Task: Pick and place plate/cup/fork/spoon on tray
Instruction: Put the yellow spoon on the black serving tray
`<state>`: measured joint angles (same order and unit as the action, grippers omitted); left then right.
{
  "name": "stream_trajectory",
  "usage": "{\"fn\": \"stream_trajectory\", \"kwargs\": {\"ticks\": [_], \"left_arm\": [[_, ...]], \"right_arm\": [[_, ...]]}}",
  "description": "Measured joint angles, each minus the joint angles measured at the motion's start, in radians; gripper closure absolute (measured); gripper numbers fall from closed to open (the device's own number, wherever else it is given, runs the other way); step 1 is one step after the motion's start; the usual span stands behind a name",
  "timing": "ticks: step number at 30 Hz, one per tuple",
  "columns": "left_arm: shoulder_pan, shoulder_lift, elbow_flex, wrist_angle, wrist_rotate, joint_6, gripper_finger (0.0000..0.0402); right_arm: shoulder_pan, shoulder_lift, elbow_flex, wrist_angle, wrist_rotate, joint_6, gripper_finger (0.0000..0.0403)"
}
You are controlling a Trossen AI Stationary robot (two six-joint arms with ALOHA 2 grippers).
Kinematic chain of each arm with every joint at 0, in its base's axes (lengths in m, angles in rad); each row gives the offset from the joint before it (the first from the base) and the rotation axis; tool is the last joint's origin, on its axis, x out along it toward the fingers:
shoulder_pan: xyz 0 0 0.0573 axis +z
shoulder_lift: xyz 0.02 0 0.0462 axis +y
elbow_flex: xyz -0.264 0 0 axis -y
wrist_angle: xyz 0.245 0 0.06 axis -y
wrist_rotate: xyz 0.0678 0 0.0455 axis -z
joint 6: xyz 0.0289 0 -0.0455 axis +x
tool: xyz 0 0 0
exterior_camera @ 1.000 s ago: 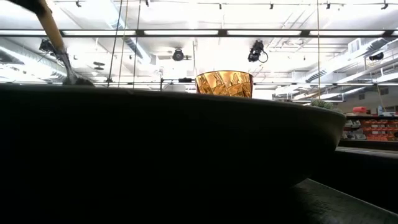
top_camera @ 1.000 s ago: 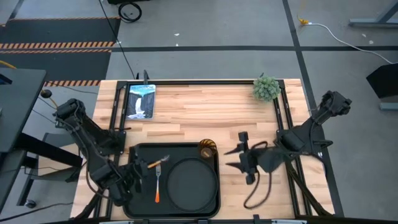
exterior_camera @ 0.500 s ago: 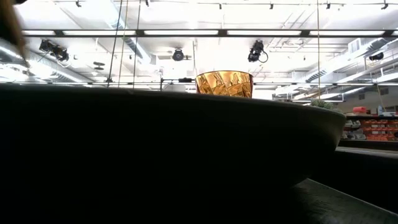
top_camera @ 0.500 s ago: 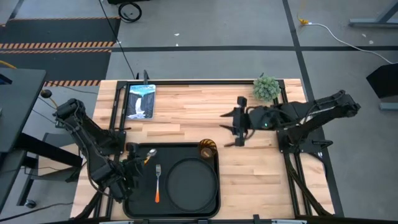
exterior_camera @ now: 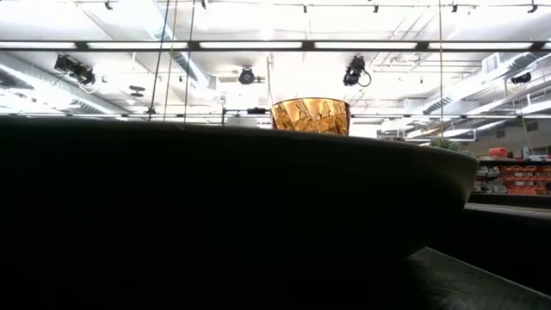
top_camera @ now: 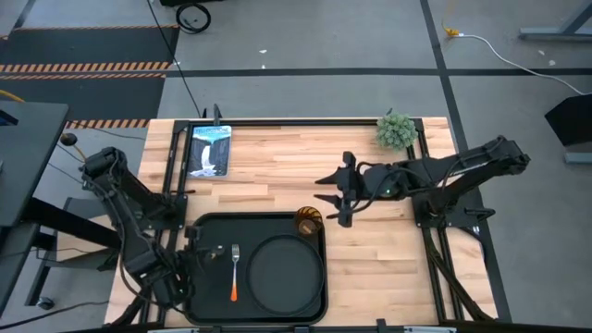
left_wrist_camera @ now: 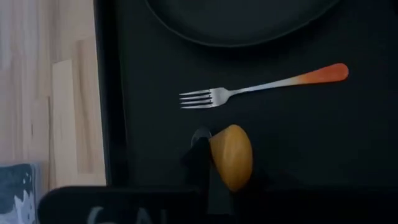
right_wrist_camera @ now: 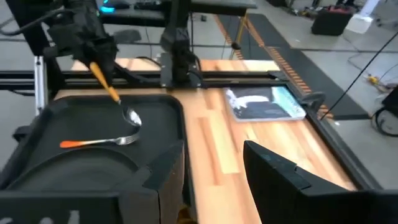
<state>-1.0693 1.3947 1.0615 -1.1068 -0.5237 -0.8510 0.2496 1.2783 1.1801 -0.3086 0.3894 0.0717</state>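
The black tray (top_camera: 199, 222) lies at the table's near edge. The round black plate (top_camera: 285, 270) lies in its right half, and the fork (top_camera: 235, 270) lies left of the plate with its tines toward the far edge. The amber cup (top_camera: 308, 222) stands at the tray's far right corner and also shows in the low view (exterior_camera: 311, 114). My left gripper (top_camera: 199, 254) is over the tray's left part, shut on the spoon (right_wrist_camera: 118, 99). My right gripper (top_camera: 335, 192) hovers open and empty, just right of and beyond the cup. My left gripper holds the spoon by the upper end of its orange handle (right_wrist_camera: 98, 73), pinched between the fingers, which come from above. The spoon hangs slanted below them, with its bowl (right_wrist_camera: 132, 117) lowest, just left of the fork's tines. Whether the bowl touches the tray floor I cannot tell.
A small picture card (top_camera: 209, 150) lies at the table's far left and a small green plant (top_camera: 396, 130) at the far right. Bare wood lies between them and right of the tray. Dark frame rails (top_camera: 176, 166) run along the table's left and right sides.
My left gripper has lowered the spoon into the tray's left part; its handle has dropped out of the low view and it now stands steeper. My right gripper has swung from right of the tray toward the far edge, then left toward the cup, staying open.
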Motion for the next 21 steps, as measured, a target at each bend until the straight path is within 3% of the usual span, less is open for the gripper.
{"fn": "stream_trajectory", "kwargs": {"ticks": [8,15,21], "left_arm": [[-0.052,0.062,0.02,0.008,-0.019,0.002,0.0361],[-0.065,0.182,0.202,-0.092,0.002,-0.028,0.0362],[-0.074,0.302,0.297,-0.15,-0.04,-0.03,0.0362]], "right_arm": [[0.047,0.038,-0.001,-0.009,0.034,0.115,0.0231],[0.069,0.067,0.0,0.007,0.09,0.122,0.0231],[0.076,0.092,0.0,0.034,0.09,0.12,0.0231]]}}
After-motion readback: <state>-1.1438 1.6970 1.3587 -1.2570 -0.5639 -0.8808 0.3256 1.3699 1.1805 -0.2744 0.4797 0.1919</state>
